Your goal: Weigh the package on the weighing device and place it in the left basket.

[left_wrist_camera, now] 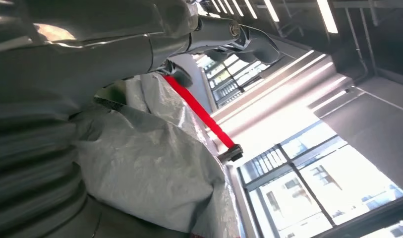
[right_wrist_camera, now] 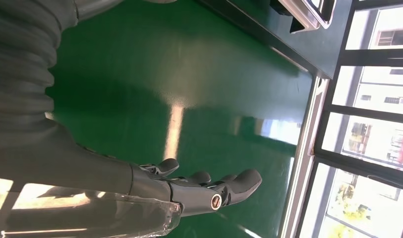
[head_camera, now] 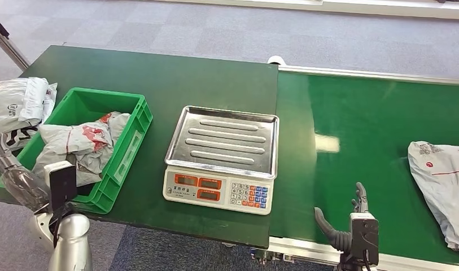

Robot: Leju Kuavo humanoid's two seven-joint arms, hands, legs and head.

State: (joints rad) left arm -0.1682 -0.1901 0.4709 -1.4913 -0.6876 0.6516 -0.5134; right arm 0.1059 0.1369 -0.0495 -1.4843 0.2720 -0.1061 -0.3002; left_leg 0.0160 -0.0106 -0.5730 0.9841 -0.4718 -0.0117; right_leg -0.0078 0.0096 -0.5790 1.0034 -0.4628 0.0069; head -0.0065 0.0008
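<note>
The scale stands mid-table, and its steel tray is bare. Left of it, the green basket holds crumpled grey packages with red marks. Another grey package lies on the green belt at the far right. My left hand is low beside the basket's left wall. In the left wrist view a grey package with a red stripe lies against that hand, whose fingers stretch past it; a grip is unclear. My right hand hovers over the belt's near edge, fingers apart, holding nothing.
A further grey-white package lies on the table's left edge outside the basket. The belt's metal rail runs along the near side by my right hand. A corner of the scale shows in the right wrist view.
</note>
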